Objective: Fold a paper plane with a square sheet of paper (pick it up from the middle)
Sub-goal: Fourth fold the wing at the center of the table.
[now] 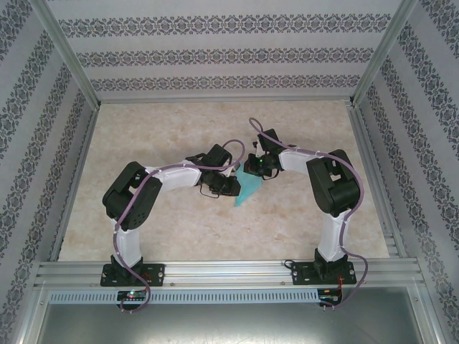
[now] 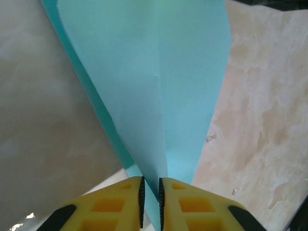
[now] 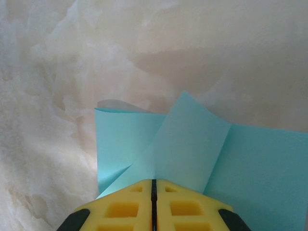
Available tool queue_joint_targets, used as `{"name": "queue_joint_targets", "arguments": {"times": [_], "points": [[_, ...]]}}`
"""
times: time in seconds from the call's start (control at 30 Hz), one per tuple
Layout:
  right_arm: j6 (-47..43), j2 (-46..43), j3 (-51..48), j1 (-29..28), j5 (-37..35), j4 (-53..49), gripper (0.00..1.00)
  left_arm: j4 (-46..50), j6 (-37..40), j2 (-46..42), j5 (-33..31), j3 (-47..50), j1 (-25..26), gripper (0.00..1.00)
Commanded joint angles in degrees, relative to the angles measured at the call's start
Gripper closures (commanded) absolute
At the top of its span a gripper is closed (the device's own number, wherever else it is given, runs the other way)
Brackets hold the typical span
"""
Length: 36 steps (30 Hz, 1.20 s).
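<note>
The square sheet of paper is now a turquoise pointed dart with a centre crease, the paper plane (image 1: 249, 192), held between both arms at mid-table. In the left wrist view its narrow end (image 2: 154, 86) runs down between the yellow fingers of my left gripper (image 2: 150, 187). Those jaws stand almost together, and the paper crosses the thin slit from pad to pad. My right gripper (image 3: 154, 185) is shut on the wide rear end, where creased flaps (image 3: 192, 144) fan out beyond the fingertips. From above, the left gripper (image 1: 231, 188) and right gripper (image 1: 257, 172) face each other across the paper.
The marbled beige tabletop (image 1: 179, 129) lies open around the arms. Patterned walls (image 1: 229, 57) close in the back and both sides. A metal rail (image 1: 229, 271) runs along the near edge, where the arm bases are bolted.
</note>
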<state>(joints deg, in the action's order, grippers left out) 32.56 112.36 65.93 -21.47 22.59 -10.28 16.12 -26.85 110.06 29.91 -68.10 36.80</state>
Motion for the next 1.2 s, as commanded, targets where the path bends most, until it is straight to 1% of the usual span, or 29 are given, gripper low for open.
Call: {"name": "queue_joint_targets", "arguments": {"times": [0.0, 0.43, 0.63, 1.17], "points": [[-1.44, 0.72, -1.59, 0.64, -0.39, -1.23, 0.91, -0.75, -0.05, 0.92, -0.35, 0.35, 0.65, 0.83], [-1.52, 0.49, -1.94, 0.72, -0.33, -1.14, 0.91, -0.18, 0.56, 2.61, -1.09, 0.26, 0.64, 0.87], [-1.53, 0.34, -2.03, 0.73, -0.24, -0.89, 0.91, -0.73, 0.66, 3.22, 0.03, 0.42, 0.73, 0.88], [-1.27, 0.06, -2.56, 0.82, -0.2, -0.49, 0.91, -1.25, 0.43, 2.63, 0.77, 0.06, 1.7, 0.85]]}}
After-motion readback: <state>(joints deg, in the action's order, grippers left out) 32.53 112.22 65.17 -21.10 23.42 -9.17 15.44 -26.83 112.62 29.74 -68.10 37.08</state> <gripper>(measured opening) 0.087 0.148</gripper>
